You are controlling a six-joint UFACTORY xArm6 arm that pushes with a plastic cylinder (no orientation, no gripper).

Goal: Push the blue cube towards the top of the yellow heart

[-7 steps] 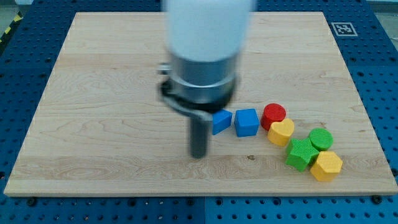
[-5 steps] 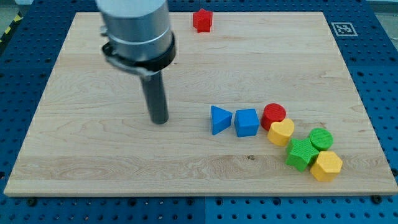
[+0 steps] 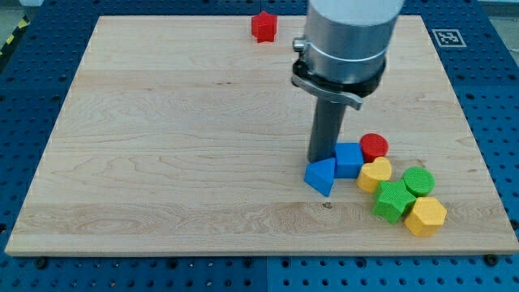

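Observation:
The blue cube (image 3: 349, 160) lies right of the board's middle, touching the yellow heart (image 3: 375, 173) at its lower right. My tip (image 3: 321, 157) stands against the cube's left side, just above the blue triangle (image 3: 321, 176). The red cylinder (image 3: 374, 147) sits at the cube's upper right, above the heart.
A green cylinder (image 3: 418, 180), a green star-like block (image 3: 392, 200) and a yellow hexagon (image 3: 426, 216) cluster right of the heart. A red star-like block (image 3: 263, 26) sits near the wooden board's (image 3: 162, 162) top edge.
My tip swung from the board's left to the cube's left side. The blue cube, blue triangle, red cylinder and yellow heart have shifted rightward; the triangle has also turned and dropped lower.

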